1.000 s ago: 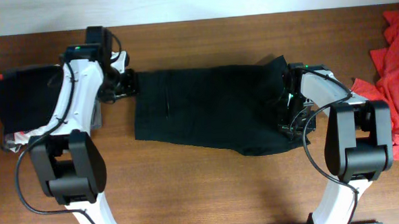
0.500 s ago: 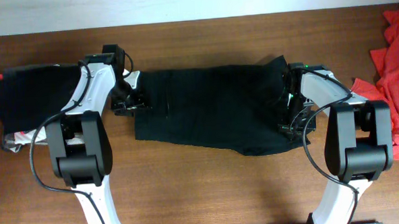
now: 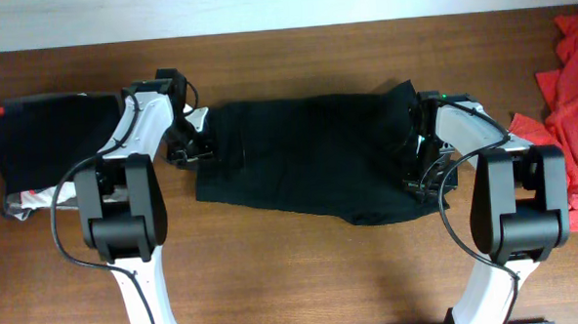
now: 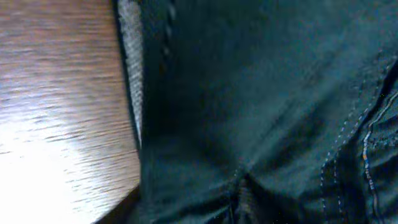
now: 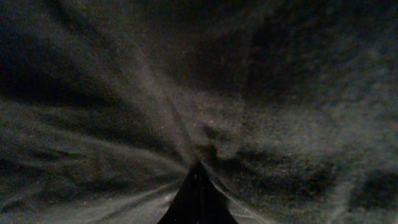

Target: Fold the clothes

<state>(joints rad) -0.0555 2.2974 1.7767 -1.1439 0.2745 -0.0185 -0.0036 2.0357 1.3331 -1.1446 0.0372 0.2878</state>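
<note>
A large plain black cloth (image 3: 308,159) lies spread out across the middle of the table. My left gripper (image 3: 190,142) is at its left edge. In the left wrist view the stitched black cloth (image 4: 267,93) fills most of the frame and puckers into the gripper (image 4: 239,208) at the bottom, which looks shut on it. My right gripper (image 3: 418,166) is at the cloth's right edge. In the right wrist view the folds of the cloth (image 5: 186,93) radiate from the shut gripper (image 5: 198,186), which pinches the fabric.
A folded black garment (image 3: 48,133) lies at the far left, over something grey and white (image 3: 22,200). A heap of red clothes (image 3: 569,91) lies at the right edge. Bare wood (image 4: 56,112) shows left of the cloth.
My left arm has come down at the black cloth's left edge. The right arm and the cloth have stayed in place.
</note>
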